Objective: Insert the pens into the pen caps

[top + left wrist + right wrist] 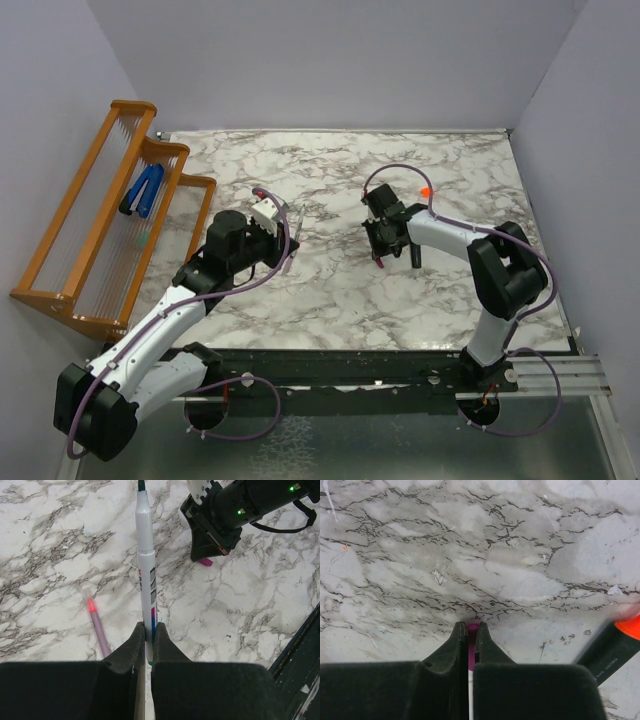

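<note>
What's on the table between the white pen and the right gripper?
Nothing: the left wrist view shows only bare marble table between the white pen and the right gripper, shut on the magenta cap.

A white marble table [340, 290] with grey veins is filling the middle of the top view. At nine o'clock a stepped wooden rack [100, 230] is leaning along the table's left edge. A blue clip [143, 190] is lying in the rack, and something small and green [143, 240], too tiny to tell, is sitting just below it. Pale walls [330, 60] are closing the table in from nine through twelve to three o'clock. At six o'clock a black rail [340, 365] is running along the near edge.
</note>
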